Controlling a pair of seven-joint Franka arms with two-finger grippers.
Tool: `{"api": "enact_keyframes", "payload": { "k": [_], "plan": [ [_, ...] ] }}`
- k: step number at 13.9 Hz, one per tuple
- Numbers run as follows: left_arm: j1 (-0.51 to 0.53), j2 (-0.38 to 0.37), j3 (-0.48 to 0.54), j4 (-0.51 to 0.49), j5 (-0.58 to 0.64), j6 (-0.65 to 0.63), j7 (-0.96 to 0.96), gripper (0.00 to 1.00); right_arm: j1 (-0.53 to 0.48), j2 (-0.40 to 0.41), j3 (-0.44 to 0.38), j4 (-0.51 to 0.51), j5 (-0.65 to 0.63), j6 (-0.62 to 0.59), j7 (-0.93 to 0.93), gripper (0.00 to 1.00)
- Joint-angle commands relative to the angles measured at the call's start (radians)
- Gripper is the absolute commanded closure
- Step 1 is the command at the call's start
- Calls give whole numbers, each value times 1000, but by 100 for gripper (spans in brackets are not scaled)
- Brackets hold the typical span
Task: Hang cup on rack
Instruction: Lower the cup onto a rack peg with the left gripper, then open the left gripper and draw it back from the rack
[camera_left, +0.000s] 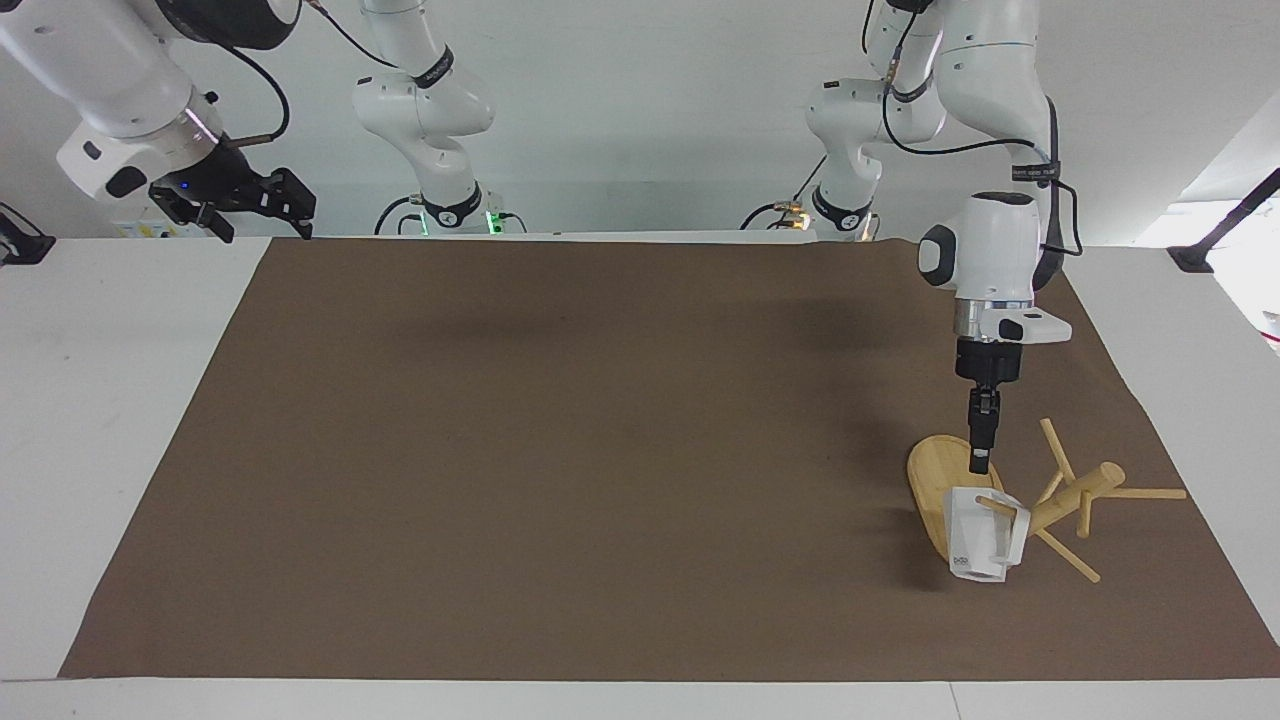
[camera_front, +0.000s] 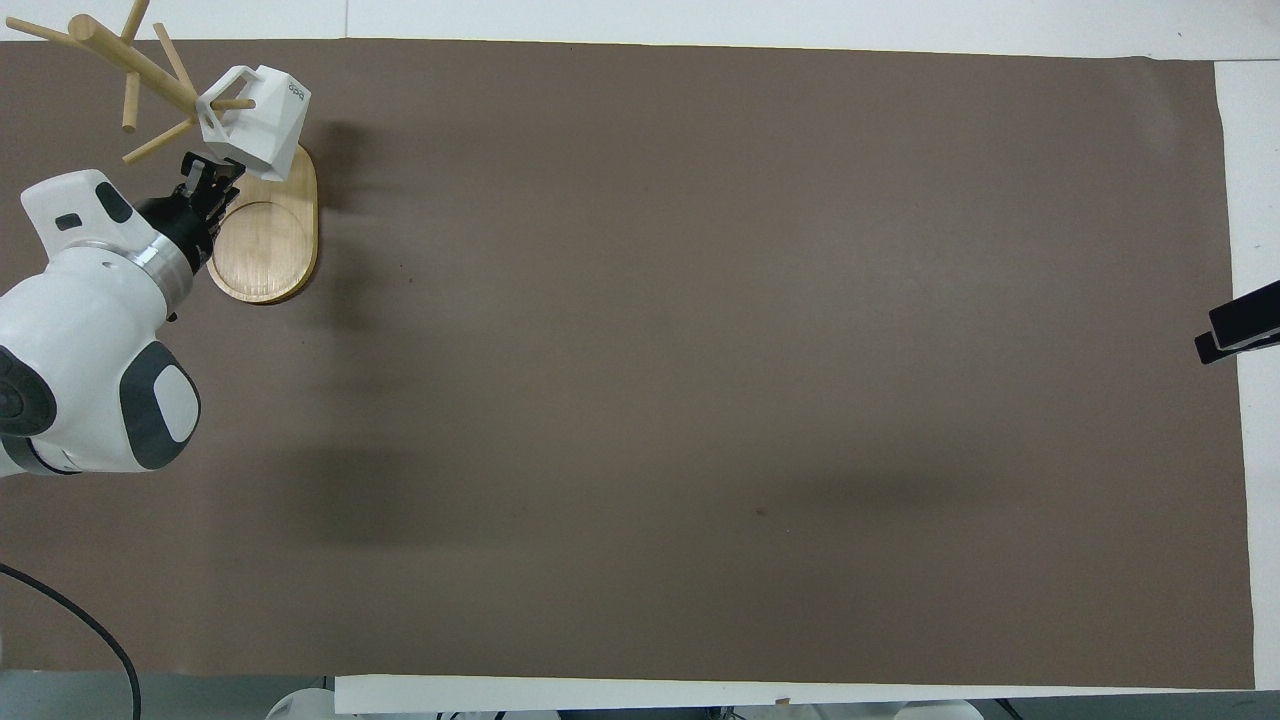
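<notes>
A brown mat (camera_left: 560, 450) is spread over a white table (camera_left: 110, 400). At the left arm's end the rack (camera_left: 1040, 515) is seen, the cup (camera_left: 982, 535) hung by its handle on a peg. The left gripper (camera_left: 979, 462) is held just above the cup, apart from it; its fingers are partly open. The right gripper (camera_left: 250, 205), opened, waits over the table's right-hand edge.

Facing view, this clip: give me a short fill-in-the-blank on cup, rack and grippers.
1. The cup hangs by its handle on a ___ of the rack.
2. The left gripper is over the rack's ___.
3. The cup's colour is ___.
4. The right gripper holds ___.

Missing words: peg; base; white; nothing
</notes>
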Motion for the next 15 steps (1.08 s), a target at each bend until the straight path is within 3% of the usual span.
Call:
{"api": "enact_keyframes", "payload": {
  "k": [1,4,6,11,15],
  "plan": [
    [10,-105,-5,0,13,-216,-1,46,3,-23,1,-31,-1,16,8,0],
    [9,-196,-5,42,13,-549,86,20,7,-23,1,-31,-1,16,8,0],
    [3,-205,-5,149,14,-829,188,4,6,-23,1,-31,-1,16,8,0],
    [-3,-135,-5,496,17,-1459,620,1,9,-23,1,-31,-2,16,11,0],
    [0,-52,-6,745,17,-1755,980,1,-8,-23,1,-31,-1,22,12,0]
  ]
}}
